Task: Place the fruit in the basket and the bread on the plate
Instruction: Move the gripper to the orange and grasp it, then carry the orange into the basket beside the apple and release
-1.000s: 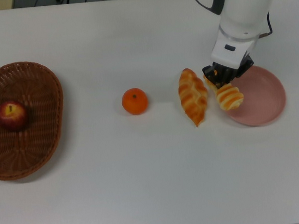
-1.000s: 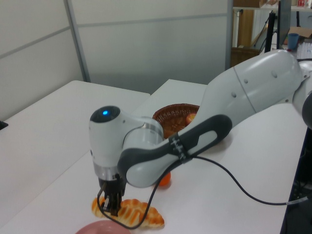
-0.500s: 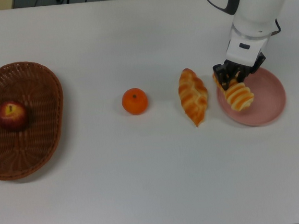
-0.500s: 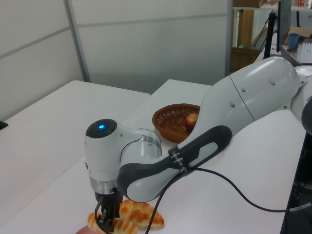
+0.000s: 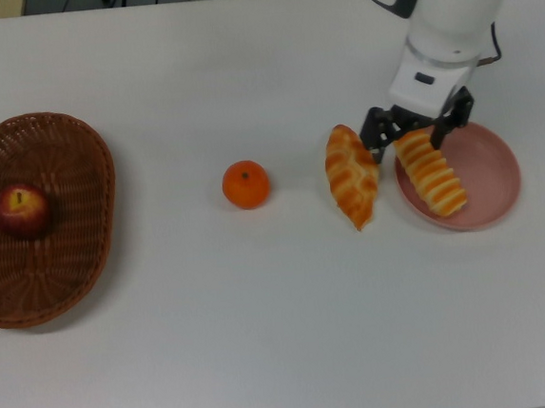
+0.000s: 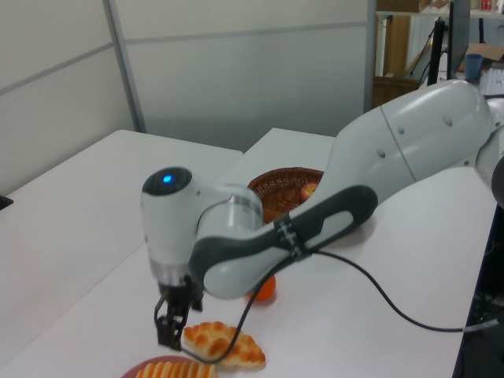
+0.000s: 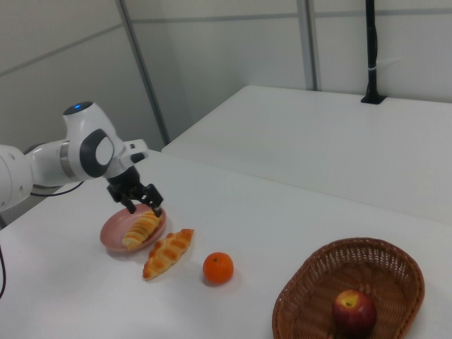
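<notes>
The striped roll (image 5: pixel 432 173) lies on the pink plate (image 5: pixel 492 173), free of the fingers. My gripper (image 5: pixel 417 126) is open just above the roll's far end, one finger on each side. The braided loaf (image 5: pixel 351 176) lies on the table against the plate's left rim in the top view. Further left sits the orange mandarin (image 5: pixel 245 184), on the table. The red apple (image 5: pixel 21 209) rests inside the wicker basket (image 5: pixel 96 153). The right view shows the roll (image 7: pixel 141 229) on the plate (image 7: pixel 111 232), with the gripper (image 7: pixel 139 203) over it.
The white table's edges lie beyond all objects. The arm's white body (image 6: pixel 260 244) hides part of the basket (image 6: pixel 279 185) and part of the mandarin (image 6: pixel 268 291) in the left view. A cable (image 6: pixel 394 307) trails from the arm over the table.
The gripper carried the striped roll over the plate, opened and let it go. The roll now lies flat on the plate and the fingers have lifted slightly.
</notes>
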